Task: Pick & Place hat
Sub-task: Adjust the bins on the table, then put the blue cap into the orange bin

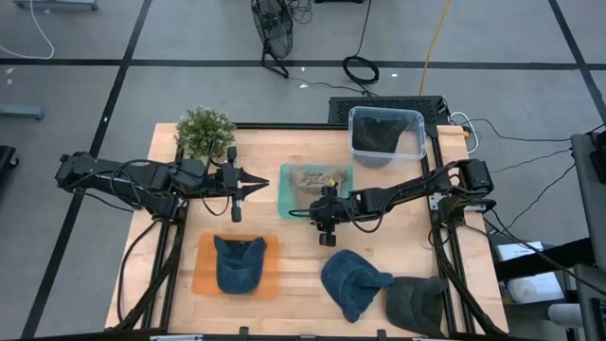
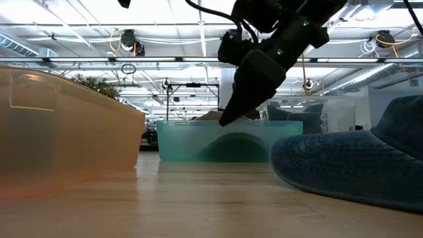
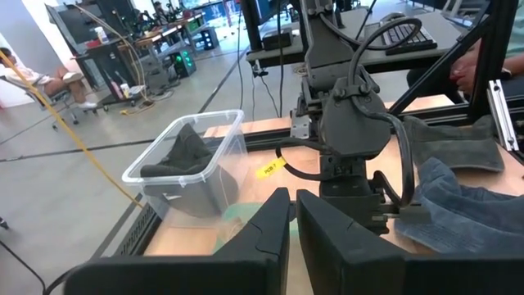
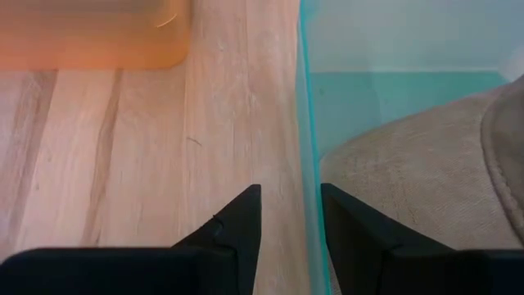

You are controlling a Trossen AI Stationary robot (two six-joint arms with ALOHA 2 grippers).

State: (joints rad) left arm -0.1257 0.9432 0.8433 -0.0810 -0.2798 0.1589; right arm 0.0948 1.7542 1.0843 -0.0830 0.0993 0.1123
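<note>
Tabletop: right hand [image 4: 291, 215] open, straddling bin wall [image 4: 306, 147]

A tan hat [image 1: 312, 177] lies in a translucent teal tray [image 1: 285, 192]. A denim-blue cap [image 1: 237, 263] sits on an orange tray [image 1: 202, 275]. The surface [image 1: 303, 246] is pale wood, plank-striped.

High cam looks straight down; low cam table-level; both show teal bin [image 1: 315, 189].
</note>
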